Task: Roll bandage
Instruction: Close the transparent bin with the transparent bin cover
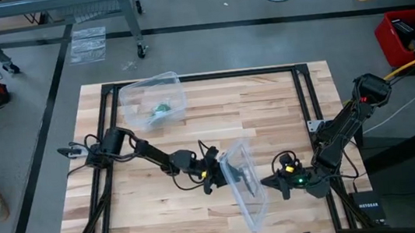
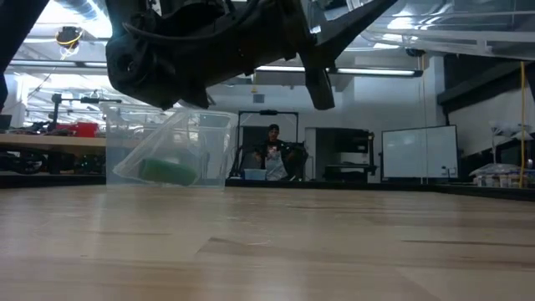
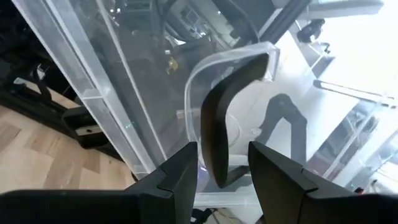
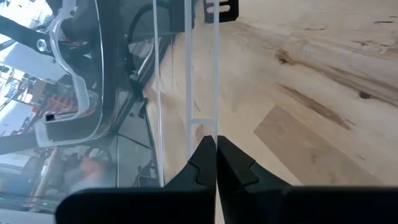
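Observation:
The bandage (image 1: 161, 108) (image 2: 167, 170) is a small green roll lying inside a clear plastic box (image 1: 152, 99) (image 2: 171, 146) on the table's far left part; no gripper is near it. Near the table's front, a clear plastic lid (image 1: 245, 184) stands tipped up on edge between my two grippers. My left gripper (image 1: 219, 175) (image 3: 221, 177) is at the lid's left side, partly open around a dark handle. My right gripper (image 1: 280, 180) (image 4: 216, 155) is at the lid's right side, shut on its thin rim. My left gripper has a dark curved handle (image 3: 219, 124) on the clear lid between its two fingers, coming about level from the table's left. The lid stands up in front of the fingers. My right gripper pinches the lid's thin clear edge (image 4: 214, 124) between its two fingers, coming from the table's right and slanting slightly down. The fingers lie across the edge, and the lid stands on edge in front of them.
A black frame (image 1: 296, 71) runs around the wooden table top (image 1: 270, 117). Open wood lies between the box and the lid. A person (image 2: 273, 155) sits in the room far beyond the table. A black device (image 1: 365, 210) lies at the front right corner.

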Tool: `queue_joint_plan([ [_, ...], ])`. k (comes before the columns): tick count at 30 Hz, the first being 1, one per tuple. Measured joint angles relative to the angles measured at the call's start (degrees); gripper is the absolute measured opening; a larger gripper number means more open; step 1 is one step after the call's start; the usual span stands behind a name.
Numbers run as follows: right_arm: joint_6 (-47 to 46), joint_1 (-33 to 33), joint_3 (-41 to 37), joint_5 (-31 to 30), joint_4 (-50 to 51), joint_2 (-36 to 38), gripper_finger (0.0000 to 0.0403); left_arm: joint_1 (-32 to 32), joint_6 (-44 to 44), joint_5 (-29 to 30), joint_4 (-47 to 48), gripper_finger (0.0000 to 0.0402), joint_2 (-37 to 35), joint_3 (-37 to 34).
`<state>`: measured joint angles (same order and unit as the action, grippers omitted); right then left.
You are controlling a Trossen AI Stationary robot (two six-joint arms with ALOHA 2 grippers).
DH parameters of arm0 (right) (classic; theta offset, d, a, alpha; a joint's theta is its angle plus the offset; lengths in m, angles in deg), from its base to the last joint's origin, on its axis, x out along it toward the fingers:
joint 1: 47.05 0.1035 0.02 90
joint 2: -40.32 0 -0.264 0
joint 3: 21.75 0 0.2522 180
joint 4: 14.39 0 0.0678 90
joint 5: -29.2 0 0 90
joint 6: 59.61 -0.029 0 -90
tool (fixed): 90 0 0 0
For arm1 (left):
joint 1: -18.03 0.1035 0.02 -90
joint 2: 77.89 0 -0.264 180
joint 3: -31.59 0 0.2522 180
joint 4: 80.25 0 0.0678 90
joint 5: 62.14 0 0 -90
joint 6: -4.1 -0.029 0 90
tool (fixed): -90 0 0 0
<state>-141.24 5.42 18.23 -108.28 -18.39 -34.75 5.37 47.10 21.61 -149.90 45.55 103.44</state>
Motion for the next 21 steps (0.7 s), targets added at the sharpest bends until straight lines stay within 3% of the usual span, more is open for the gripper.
queue_joint_plan([
  [4, -0.01, 0.0, 0.0, -0.96, -0.02, 0.0, 0.0, 0.03, -2.43, -0.33, 0.11, 0.0137, 0.0, 0.51],
  [10, 0.0, 0.0, 0.0, -1.87, 0.03, 0.0, 0.0, -0.14, -8.49, -5.77, 1.1, 0.0137, 0.0, 4.33],
  [21, -0.17, -0.02, 0.0, -2.04, 0.28, 0.0, 0.0, -0.4, -8.46, -6.46, 8.49, 0.0137, -0.04, 5.38],
])
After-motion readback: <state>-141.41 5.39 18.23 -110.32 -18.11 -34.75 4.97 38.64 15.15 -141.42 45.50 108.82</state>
